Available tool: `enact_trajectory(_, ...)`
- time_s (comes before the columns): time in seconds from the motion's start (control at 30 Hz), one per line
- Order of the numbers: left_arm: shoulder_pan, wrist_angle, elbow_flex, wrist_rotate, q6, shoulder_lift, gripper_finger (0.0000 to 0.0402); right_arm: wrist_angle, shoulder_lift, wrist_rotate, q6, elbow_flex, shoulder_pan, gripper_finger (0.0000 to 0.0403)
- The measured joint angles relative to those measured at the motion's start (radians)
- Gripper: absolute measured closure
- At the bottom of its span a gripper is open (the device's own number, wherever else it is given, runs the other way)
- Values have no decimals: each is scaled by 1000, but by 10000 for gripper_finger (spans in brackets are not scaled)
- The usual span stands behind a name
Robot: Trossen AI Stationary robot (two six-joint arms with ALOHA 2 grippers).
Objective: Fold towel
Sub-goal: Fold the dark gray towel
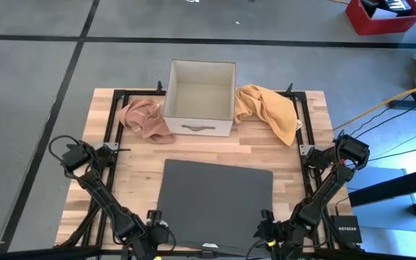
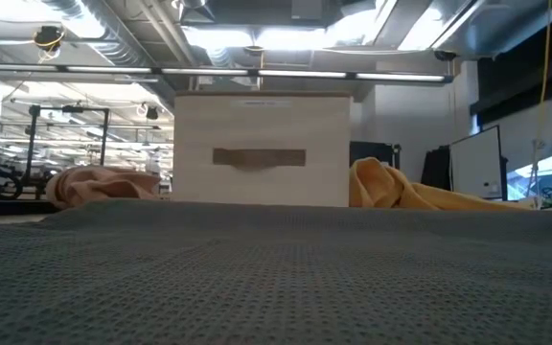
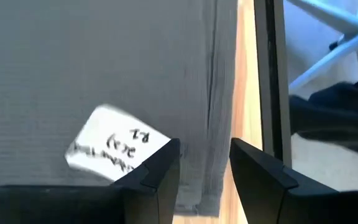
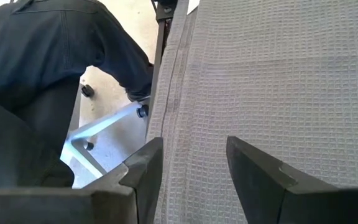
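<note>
A dark grey towel point(image 1: 215, 204) lies spread flat on the near half of the wooden table; it fills the foreground of the low view point(image 2: 276, 278). A white tag point(image 3: 114, 148) with handwriting lies on it near one corner. My left gripper point(image 3: 205, 163) is open over the towel's near left corner point(image 1: 159, 232), with its fingers on either side of the hemmed edge point(image 3: 213, 118). My right gripper point(image 4: 194, 158) is open over the near right corner point(image 1: 266, 232), beside the hem point(image 4: 169, 93). I see neither gripper holding the cloth.
A beige open box point(image 1: 201, 97) with a handle slot stands at the far middle of the table. A crumpled pink cloth point(image 1: 144, 119) lies left of it and a yellow cloth point(image 1: 269, 108) right of it. A person in dark clothes point(image 4: 42, 68) is beyond the table's near edge.
</note>
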State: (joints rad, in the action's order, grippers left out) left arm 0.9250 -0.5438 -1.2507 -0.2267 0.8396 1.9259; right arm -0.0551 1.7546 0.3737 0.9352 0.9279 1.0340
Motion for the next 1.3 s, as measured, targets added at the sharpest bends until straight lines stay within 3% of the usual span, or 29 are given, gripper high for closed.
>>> enact_trajectory(0.5, -9, -66, 0, 14, 51, 21, 273, 0, 0, 1, -1, 0, 0, 224)
enact_trajectory(0.97, -9, -162, -44, 18, 72, 12, 394, 0, 0, 26, -2, 0, 0, 224)
enact_trajectory(1.2, -9, -181, -50, 25, 48, 12, 392, 61, -5, -113, 81, 36, 21, 224)
enact_trajectory(1.3, -9, -197, -50, 25, 43, 12, 395, 58, 9, -95, 49, 83, 59, 224)
